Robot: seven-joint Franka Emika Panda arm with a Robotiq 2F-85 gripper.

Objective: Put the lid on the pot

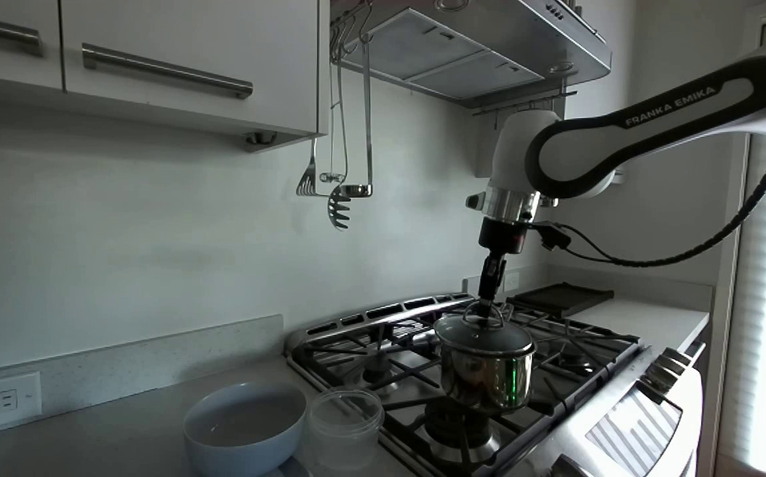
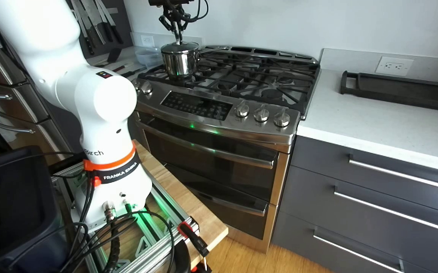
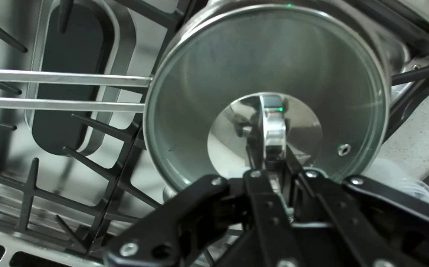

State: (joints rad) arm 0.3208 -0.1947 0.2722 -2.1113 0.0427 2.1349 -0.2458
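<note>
The lid [image 1: 482, 339] is glass with a silvery rim and a metal loop handle on top; it also shows in an exterior view [image 2: 169, 48] and the wrist view [image 3: 266, 70]. It sits slightly tilted on the rim of the shiny steel pot [image 1: 486, 381], seen in both exterior views [image 2: 181, 64]. The pot stands on a front burner with a greenish glint on its side. My gripper [image 3: 270, 148] points down with its fingers closed around the lid's handle. It also shows in both exterior views [image 1: 484, 310] [image 2: 179, 39]. The fingertips partly hide the handle.
The pot's long handle [image 3: 62, 91] extends over the grates. A wide pale bowl [image 1: 244, 424] and a clear tub [image 1: 345, 430] stand on the counter beside the stove. A black tray [image 2: 404, 89] lies on the far counter. The range hood [image 1: 476, 46] and hanging utensils [image 1: 356, 191] are above.
</note>
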